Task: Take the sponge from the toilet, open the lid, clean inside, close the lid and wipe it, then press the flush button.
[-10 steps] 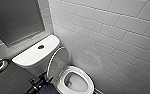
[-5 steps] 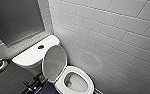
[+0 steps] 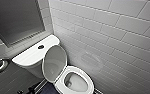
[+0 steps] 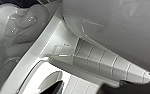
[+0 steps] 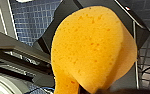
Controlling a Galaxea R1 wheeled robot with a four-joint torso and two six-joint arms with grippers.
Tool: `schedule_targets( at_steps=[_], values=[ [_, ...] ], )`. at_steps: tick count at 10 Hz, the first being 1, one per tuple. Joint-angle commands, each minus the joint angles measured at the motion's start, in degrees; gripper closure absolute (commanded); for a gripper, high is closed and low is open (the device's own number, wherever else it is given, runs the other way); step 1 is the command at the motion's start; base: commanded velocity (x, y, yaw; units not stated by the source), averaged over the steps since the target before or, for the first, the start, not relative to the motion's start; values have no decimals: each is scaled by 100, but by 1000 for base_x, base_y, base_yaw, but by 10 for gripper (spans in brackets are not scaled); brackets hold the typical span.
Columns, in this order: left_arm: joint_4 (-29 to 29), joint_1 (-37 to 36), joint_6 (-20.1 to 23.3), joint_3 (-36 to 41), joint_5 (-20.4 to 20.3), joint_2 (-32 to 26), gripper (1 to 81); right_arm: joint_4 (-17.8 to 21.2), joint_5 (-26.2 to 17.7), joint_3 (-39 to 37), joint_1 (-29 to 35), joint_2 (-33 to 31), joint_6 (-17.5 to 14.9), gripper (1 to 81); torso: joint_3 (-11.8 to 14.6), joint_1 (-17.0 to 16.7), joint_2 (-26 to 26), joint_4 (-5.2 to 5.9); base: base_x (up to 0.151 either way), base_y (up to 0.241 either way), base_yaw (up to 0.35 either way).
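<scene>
While the head view shows the lid [image 3: 54,62] raised, the right claw [image 5: 91,90] pinches the sponge [image 5: 91,47].

Frame edges crop the toilet [image 3: 89,78] and the sponge [image 5: 91,47].

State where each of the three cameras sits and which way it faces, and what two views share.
Head view: high on the robot, facing forward and down onto the toilet, lid raised.
Left wrist view: on the left arm, close against the toilet's white ceramic; dark robot parts at the edge.
Right wrist view: on the right arm, facing the sponge, dark robot plate behind.
Shared: the toilet, in head and left wrist views.
</scene>
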Motion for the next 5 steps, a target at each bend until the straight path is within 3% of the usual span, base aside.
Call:
schedule_targets(
  at_steps=[1,2,5],
  values=[
    [2158,-436,-16,-483,-84,-277,10,-166,-417,164,-26,-227,-16,811,0,0,0,0,0,0,0],
    [2953,-462,-51,-651,63,-285,10,-175,-417,147,-9,-210,-16,811,0,0,0,0,0,0,0],
    [6666,-245,-461,-452,1239,-469,10,-228,-400,120,70,-244,-7,811,2,0,0,0,0,0,0]
  ],
)
